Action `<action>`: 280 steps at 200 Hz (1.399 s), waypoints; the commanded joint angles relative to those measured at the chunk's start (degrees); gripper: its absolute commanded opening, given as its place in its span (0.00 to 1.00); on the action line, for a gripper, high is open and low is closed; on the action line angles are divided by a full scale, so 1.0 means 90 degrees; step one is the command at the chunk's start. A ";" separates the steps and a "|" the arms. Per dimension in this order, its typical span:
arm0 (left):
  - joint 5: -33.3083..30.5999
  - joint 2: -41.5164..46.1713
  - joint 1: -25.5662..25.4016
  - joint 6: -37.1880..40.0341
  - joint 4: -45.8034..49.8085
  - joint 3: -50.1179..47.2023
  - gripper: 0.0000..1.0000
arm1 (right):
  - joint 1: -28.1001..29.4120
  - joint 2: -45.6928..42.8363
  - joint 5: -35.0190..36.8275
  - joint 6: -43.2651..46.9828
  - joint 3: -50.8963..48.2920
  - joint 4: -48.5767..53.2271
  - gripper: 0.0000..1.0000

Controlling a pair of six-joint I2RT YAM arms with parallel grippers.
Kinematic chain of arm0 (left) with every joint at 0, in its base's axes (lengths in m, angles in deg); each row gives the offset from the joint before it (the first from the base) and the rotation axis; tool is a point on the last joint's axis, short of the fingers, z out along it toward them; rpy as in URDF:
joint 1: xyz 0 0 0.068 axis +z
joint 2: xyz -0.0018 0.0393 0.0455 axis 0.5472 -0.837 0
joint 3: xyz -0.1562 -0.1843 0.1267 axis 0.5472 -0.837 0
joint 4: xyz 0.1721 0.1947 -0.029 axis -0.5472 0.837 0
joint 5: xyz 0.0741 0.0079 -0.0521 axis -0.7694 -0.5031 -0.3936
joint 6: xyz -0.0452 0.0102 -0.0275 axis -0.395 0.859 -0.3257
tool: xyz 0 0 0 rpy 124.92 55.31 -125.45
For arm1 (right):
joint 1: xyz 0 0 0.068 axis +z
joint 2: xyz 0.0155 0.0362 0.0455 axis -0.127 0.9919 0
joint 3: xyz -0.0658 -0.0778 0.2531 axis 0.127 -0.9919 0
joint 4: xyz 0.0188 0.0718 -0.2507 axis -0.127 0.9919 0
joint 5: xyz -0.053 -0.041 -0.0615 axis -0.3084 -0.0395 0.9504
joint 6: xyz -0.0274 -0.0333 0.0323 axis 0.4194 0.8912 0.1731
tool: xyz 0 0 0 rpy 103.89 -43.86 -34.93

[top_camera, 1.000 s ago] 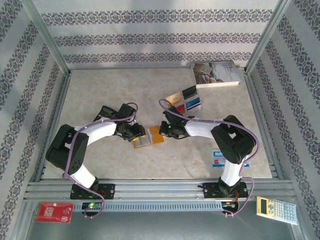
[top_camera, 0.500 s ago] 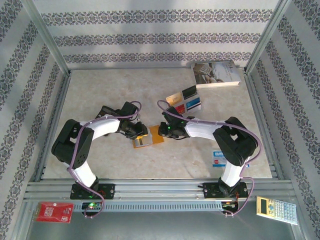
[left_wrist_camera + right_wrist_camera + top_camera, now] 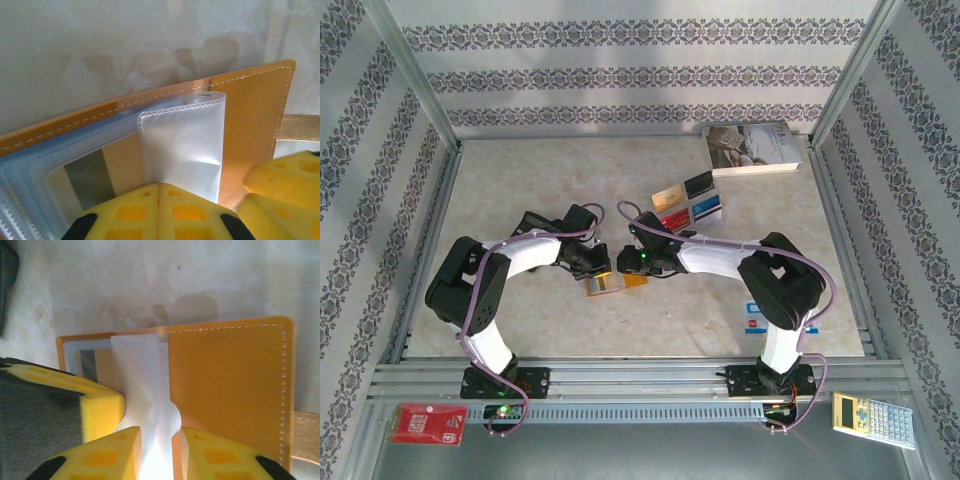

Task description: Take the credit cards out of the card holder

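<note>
Open orange card holder (image 3: 620,283)
It lies flat in the middle of the table (image 3: 520,170), a clear pocket (image 3: 182,145) flipped out, a gold card (image 3: 95,175) with a dark stripe inside.

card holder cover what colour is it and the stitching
The card holder cover is tan-orange with white stitching, clearest in the right wrist view.

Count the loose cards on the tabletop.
4. Four cluster beyond the right arm: tan card, black card, red card, blue-white card. A flat packet lies by its elbow. Arms may hide others.
</note>
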 commanded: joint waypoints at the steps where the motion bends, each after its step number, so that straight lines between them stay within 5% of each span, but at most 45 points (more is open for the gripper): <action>1: -0.0298 -0.0206 0.0018 0.0061 0.0163 -0.0250 0.03 | 0.0044 0.0257 -0.0368 0.0104 0.0232 -0.0006 0.29; 43: -0.0395 0.0378 0.0126 -0.0254 0.0264 -0.0299 0.03 | 0.0037 0.0497 -0.0073 -0.0010 0.0190 0.0182 0.16; 125: -0.0152 0.0664 0.0265 -0.0729 -0.0184 -0.0666 0.26 | -0.0041 0.0559 0.0134 -0.0152 0.0031 0.0093 0.13; 169: -0.0101 0.0418 0.0265 -0.0665 -0.0248 -0.0714 0.18 | -0.0022 0.0015 0.0012 0.0031 -0.0094 -0.0278 0.19; 212: -0.0110 0.0334 0.0265 -0.0586 -0.0227 -0.0685 0.12 | 0.0109 0.0180 -0.0193 0.0285 0.0193 -0.0131 0.35; 280: -0.0073 0.0360 0.0277 -0.0538 -0.0218 -0.0672 0.07 | 0.0178 0.0797 -0.0350 0.0341 0.0520 0.0212 0.36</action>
